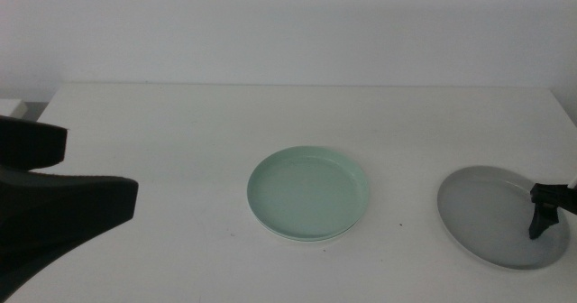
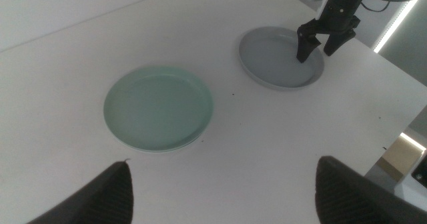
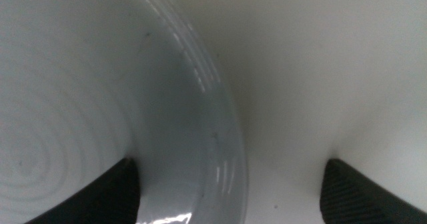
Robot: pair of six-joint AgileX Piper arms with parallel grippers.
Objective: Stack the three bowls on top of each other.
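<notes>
We see the right pincer (image 1: 544, 220) open astride the rim of the shallow grey round dish (image 1: 491, 215); next it must close, then carry it onto the mint green round dish (image 1: 307, 193). Left pincer (image 2: 223, 187) waits open.

the grey bowl (image 3: 100, 117) has a smooth, glossy glazed look, with fine concentric ridges inside and bright highlights along its rim. the mint green bowl (image 1: 308, 193) looks smooth with a softer, satin sheen. the white desk (image 1: 180, 123) is matt and smooth; the right pincer (image 2: 321, 43) is matt black.
</notes>
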